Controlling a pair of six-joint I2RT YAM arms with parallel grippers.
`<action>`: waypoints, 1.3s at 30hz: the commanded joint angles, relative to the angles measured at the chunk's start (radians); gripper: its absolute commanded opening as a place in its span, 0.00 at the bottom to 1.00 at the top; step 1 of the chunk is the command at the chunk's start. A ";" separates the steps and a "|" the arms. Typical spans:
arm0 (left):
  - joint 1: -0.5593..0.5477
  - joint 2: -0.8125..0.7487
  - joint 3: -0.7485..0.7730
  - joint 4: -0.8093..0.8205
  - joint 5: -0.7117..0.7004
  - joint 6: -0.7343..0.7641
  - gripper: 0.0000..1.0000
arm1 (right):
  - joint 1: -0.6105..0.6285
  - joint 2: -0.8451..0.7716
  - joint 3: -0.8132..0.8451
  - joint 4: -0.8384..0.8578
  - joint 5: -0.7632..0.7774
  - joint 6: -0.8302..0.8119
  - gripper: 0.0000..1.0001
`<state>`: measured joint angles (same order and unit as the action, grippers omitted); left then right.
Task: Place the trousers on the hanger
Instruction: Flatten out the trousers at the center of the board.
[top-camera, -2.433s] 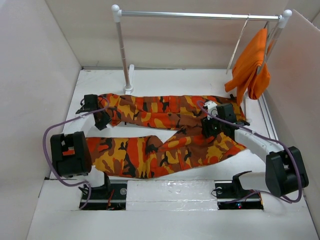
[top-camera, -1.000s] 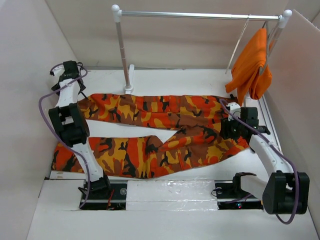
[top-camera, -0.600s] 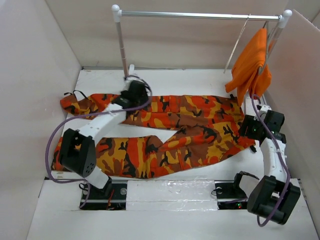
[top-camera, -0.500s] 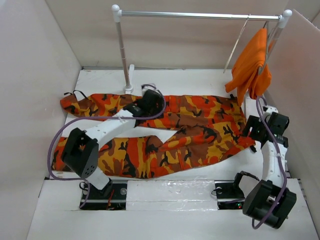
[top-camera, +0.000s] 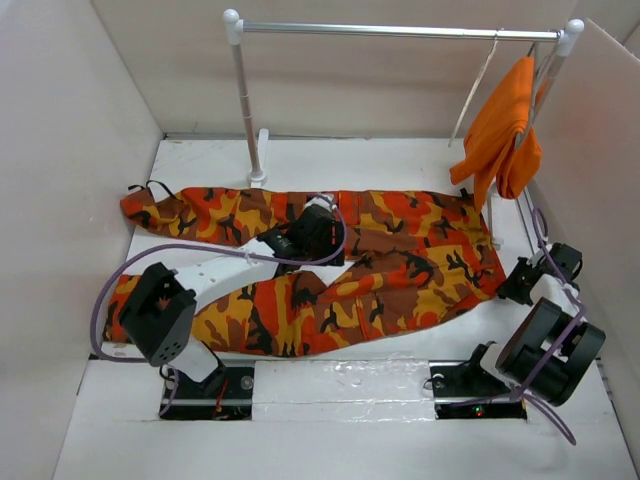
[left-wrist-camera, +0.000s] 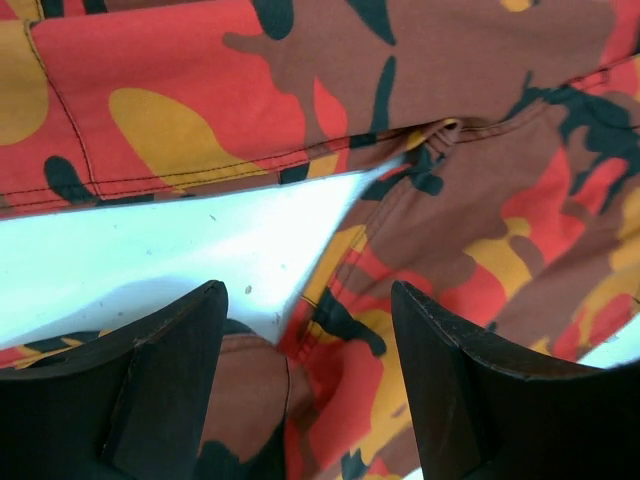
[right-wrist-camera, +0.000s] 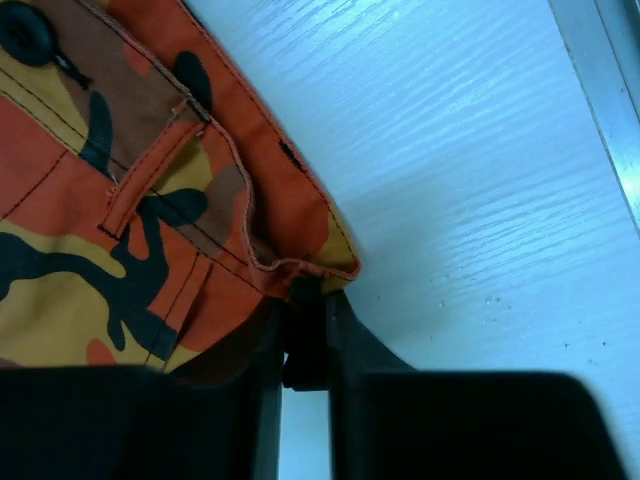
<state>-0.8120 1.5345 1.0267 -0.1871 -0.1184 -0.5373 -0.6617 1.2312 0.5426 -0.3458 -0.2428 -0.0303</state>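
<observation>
**Camouflage trousers (top-camera: 400, 270) lie flat on the tabletop (top-camera: 350, 160), my left gripper (left-wrist-camera: 305, 300) at the crotch and my right gripper (right-wrist-camera: 305, 300) at the waistband.**

The trousers stretch across the middle of the tabletop, waist toward its right edge and legs toward its left edge. My left jaws are spread above the fork of the legs, with cloth and a wedge of white tabletop between them. My right jaws are drawn close together at the waistband's near corner, the hem at their tips; I cannot tell whether they pinch it. The hanger (top-camera: 477, 85) hangs from the rail (top-camera: 400, 31) above the far right corner, beside an orange garment (top-camera: 505, 125).
</observation>
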 joint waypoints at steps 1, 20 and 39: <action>-0.004 -0.103 -0.037 0.040 0.013 -0.003 0.63 | -0.006 -0.044 0.000 0.021 -0.032 0.063 0.09; 0.186 -0.287 -0.154 0.022 0.229 -0.006 0.67 | -0.024 -0.366 0.252 -0.466 0.350 0.067 0.48; 0.927 -0.377 -0.267 -0.080 0.112 -0.108 0.29 | 0.839 -0.303 0.272 -0.268 0.139 -0.042 0.01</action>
<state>0.0525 1.1435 0.7906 -0.2180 0.0261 -0.6319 0.0559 0.9363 0.8585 -0.6872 -0.1028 -0.0753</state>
